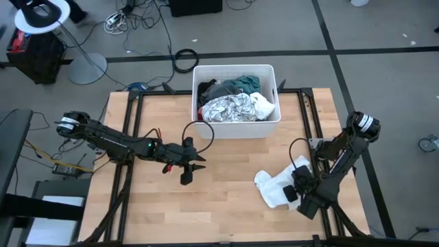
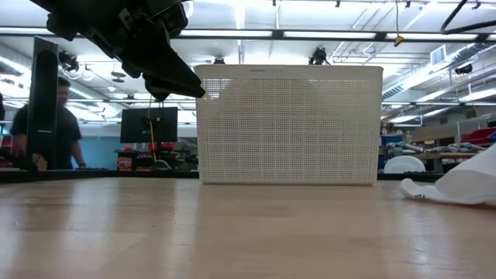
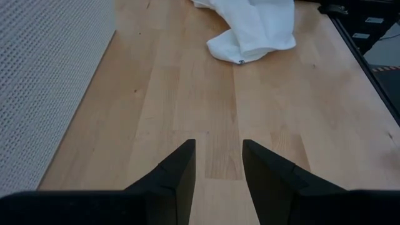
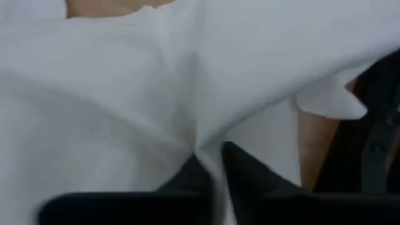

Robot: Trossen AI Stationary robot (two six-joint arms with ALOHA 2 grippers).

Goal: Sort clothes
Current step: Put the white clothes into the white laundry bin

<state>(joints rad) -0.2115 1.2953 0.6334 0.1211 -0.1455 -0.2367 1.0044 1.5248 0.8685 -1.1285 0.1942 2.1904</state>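
A white garment lies crumpled on the table at the near right; it also shows in the low view and the left wrist view. My right gripper is shut on it at its right side. My left gripper hangs open and empty above the table's middle, in front of the white bin; it also shows in the low view. The bin holds black, teal, white-patterned and white clothes. My right gripper pinches a gathered fold of the white garment between its two fingers, coming slanting down from the table's right side. Creases in the cloth run toward the fingertips. The rest of the garment lies on the table; how many layers are held, I cannot tell.
The perforated white bin stands at the table's far middle, its wall close beside my left gripper. Bare wood lies between the two grippers. A person stands beyond the table's far edge.
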